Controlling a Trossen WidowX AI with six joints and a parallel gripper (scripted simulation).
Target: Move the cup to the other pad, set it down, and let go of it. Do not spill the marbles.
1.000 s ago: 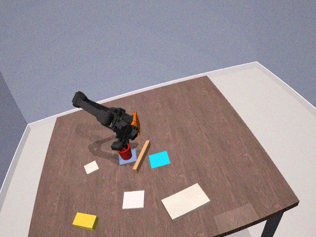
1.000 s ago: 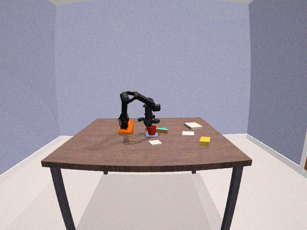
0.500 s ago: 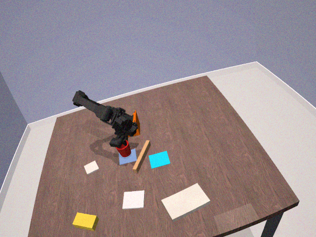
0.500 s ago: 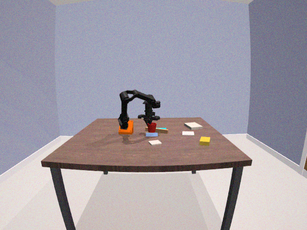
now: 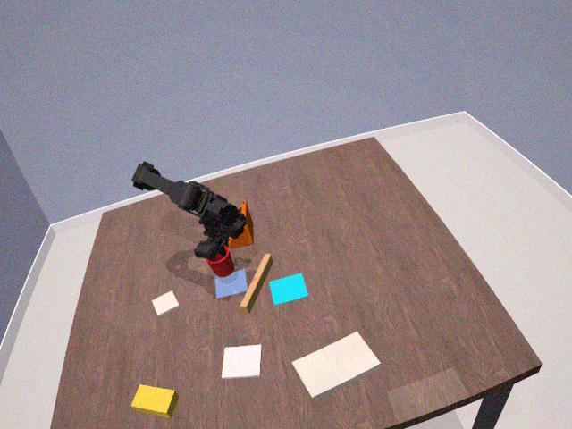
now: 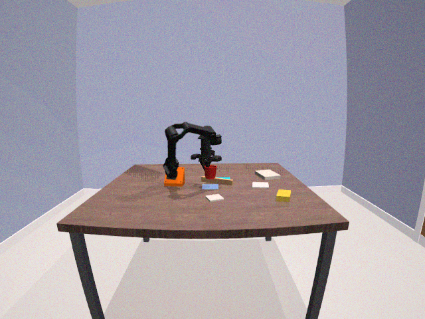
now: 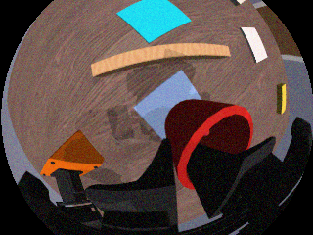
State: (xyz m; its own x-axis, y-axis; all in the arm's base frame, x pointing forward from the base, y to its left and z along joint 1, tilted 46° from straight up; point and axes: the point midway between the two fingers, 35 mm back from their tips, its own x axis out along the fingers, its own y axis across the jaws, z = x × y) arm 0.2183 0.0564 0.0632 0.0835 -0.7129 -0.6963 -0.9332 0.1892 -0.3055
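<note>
The red cup (image 5: 222, 265) (image 6: 210, 172) (image 7: 188, 117) hangs in the air above the blue pad (image 5: 231, 287) (image 6: 210, 187) (image 7: 168, 95), close to upright. My gripper (image 5: 215, 253) (image 6: 206, 167) (image 7: 172, 141) is shut on the cup's wall at the rim, with one finger inside and one outside. No marbles can be made out in the dark inside of the cup. The cyan pad (image 5: 289, 289) (image 6: 225, 178) (image 7: 154, 20) bears nothing.
A wooden bar (image 5: 256, 282) (image 6: 221, 181) (image 7: 161, 53) lies between the two pads. The orange base (image 5: 248, 232) (image 6: 174, 180) (image 7: 78, 149) stands behind. A small white tile (image 5: 165, 302), a square white tile (image 5: 241, 361), a large cream slab (image 5: 336, 364) and a yellow block (image 5: 154, 399) lie farther off.
</note>
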